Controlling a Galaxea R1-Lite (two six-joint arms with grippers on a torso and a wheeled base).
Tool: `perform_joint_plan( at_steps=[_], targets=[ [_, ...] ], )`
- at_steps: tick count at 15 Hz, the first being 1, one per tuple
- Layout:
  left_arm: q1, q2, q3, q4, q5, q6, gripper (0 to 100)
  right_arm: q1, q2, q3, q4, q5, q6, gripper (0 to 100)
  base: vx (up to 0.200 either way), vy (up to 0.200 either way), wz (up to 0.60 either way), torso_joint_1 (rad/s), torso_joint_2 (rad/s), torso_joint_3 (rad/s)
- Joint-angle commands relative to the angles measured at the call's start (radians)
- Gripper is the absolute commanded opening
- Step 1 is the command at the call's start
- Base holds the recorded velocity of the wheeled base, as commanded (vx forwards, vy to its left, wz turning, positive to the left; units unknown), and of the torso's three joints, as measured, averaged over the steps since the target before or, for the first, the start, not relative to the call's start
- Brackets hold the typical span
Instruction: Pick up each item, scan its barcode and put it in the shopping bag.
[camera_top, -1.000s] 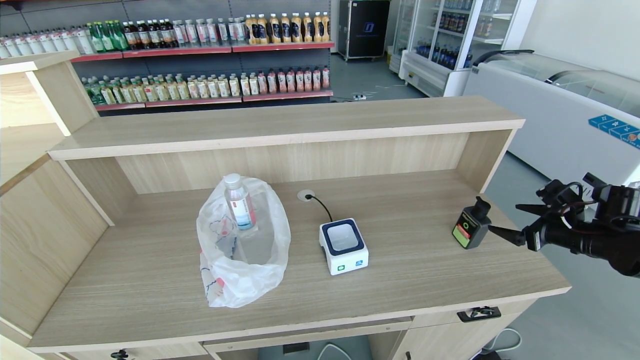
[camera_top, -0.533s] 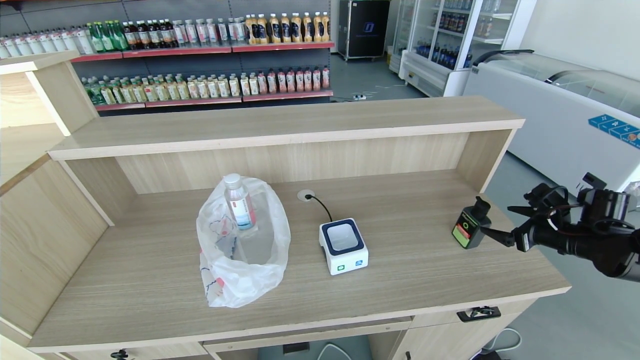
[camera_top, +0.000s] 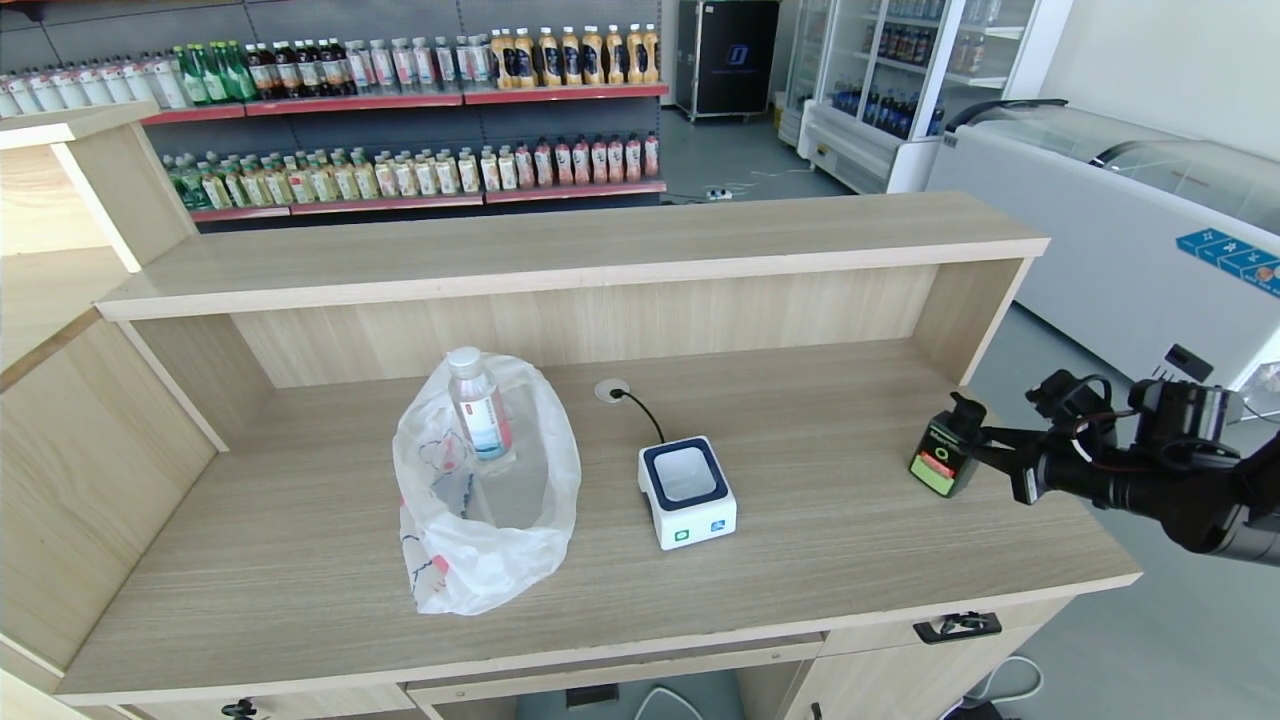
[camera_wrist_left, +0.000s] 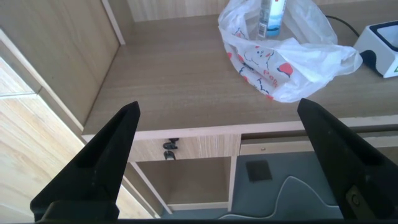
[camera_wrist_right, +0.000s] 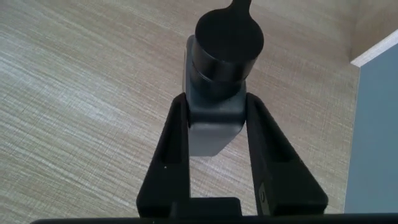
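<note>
Shop shelves (camera_top: 400, 100) full of drink bottles stand behind the wooden counter (camera_top: 850, 540) you are working at. On the counter you can see a white plastic shopping bag (camera_top: 480, 540) with its mouth open. A clear water bottle (camera_top: 480, 405) with a white cap stands upright inside it. Just to the right of the bag sits the white barcode scanner (camera_top: 687, 492), with its dark window facing up. Its black cable (camera_top: 640, 408) runs to a round hole in the counter behind it. Your right gripper (camera_wrist_right: 216, 106) is at the right end of the counter, well apart from the scanner. Its two fingers press on both sides of a small dark bottle (camera_top: 941, 462) with a black cap and a green and red label. Your left gripper (camera_wrist_left: 219, 106) hangs in front of the counter's left end, with its fingers spread wide and nothing between them.
</note>
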Motion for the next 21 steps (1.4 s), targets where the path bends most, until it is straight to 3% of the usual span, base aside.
perform_joint_plan(
  at_steps=[1,10,11,21],
  targets=[
    [0.001,0.000,0.000,0.000,0.000,0.000,100,0.006,0.009,-0.004,0.001,-0.001,-0.001,0,0.000,0.000,0.00,0.000,0.00,0.000],
    [0.001,0.000,0.000,0.000,0.000,0.000,100,0.004,-0.052,0.006,0.003,-0.002,-0.003,0,0.000,0.000,0.00,0.000,0.00,0.000],
    [0.001,0.000,0.000,0.000,0.000,0.000,100,-0.002,-0.060,0.007,0.003,-0.002,-0.001,100,0.000,0.000,0.00,0.000,0.00,0.000],
    [0.001,0.000,0.000,0.000,0.000,0.000,100,-0.014,-0.081,0.069,-0.010,-0.001,0.000,100,0.000,0.000,0.00,0.000,0.00,0.000]
  ],
)
